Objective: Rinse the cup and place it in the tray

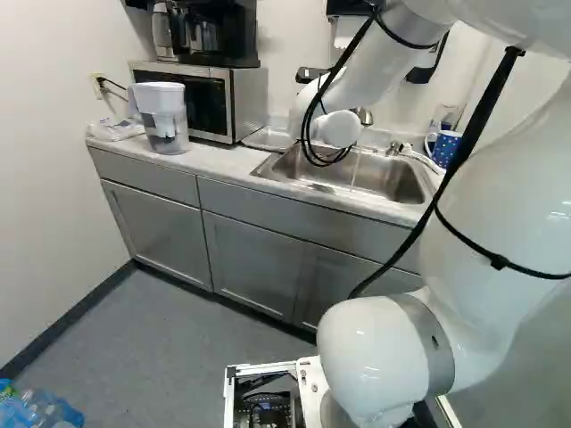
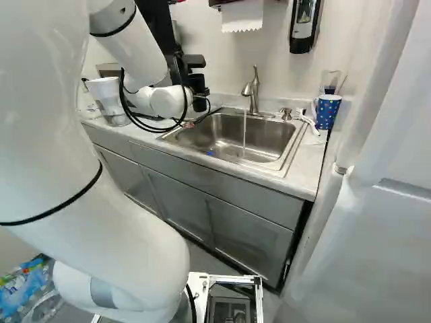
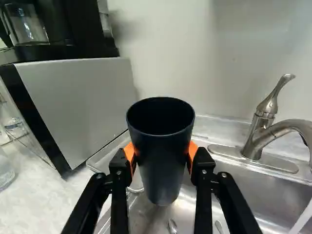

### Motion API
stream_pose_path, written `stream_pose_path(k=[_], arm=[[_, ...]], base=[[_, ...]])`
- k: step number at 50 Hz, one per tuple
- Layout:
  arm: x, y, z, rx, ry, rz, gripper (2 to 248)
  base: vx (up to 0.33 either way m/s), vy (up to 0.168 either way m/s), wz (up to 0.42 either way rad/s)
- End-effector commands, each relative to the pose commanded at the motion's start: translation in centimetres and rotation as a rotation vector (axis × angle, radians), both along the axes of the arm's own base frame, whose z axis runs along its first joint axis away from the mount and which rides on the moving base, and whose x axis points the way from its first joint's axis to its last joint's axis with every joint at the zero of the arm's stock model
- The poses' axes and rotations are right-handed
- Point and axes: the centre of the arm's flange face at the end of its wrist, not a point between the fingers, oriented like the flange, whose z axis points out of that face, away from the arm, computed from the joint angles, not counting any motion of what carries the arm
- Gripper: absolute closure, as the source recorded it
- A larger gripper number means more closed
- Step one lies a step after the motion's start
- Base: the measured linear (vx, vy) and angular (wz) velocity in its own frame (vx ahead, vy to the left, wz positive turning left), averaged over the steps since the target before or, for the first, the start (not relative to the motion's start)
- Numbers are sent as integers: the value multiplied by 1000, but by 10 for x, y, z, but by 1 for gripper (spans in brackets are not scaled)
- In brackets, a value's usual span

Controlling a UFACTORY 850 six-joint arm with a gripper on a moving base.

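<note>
Sink insp.: cup gripped, water on, tray without cup

Fingers: gripper [image 2: 198, 84] clamps the dark cup [image 3: 163, 151], orange pads [image 3: 193, 150] on opp. sides. Cup approx. upright, mouth up, base down betw. fingers; interior bottom n/v, too dark. Cup is held clear of the stream [image 2: 244, 134].

Nearby: in wrist view, tray [image 3: 111, 155] shows partly behind cup, on the counter [image 1: 219, 160] betw. microwave [image 3: 83, 102] and sink [image 2: 266, 142]. Small metal utensils [image 3: 172, 226] in sink, beyond fingertips. Exact ht. of cup over sink/tray: can't tell.

Faucet [image 3: 265, 122] stands at the sink's wall side, stream falling into basin. Small blue item [image 2: 209, 153] in basin, type unclear.

Further out: coffee maker [image 1: 210, 36] atop microwave; pitcher [image 1: 162, 116] on counter, other side of microwave from sink. Dotted mug [image 2: 327, 111] upright on counter past faucet. Wall: paper towels [image 2: 242, 17] and soap disp. [image 2: 304, 27] above sink. Floor: plastic bottles [image 1: 36, 410], lower L corner of L base view.
</note>
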Motion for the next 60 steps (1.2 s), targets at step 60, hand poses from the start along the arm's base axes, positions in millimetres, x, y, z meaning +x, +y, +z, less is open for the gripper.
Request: stream_pose_path(k=[60], arm=[[85,46,-2,1,-9,78,127]], base=[[0,0,0]])
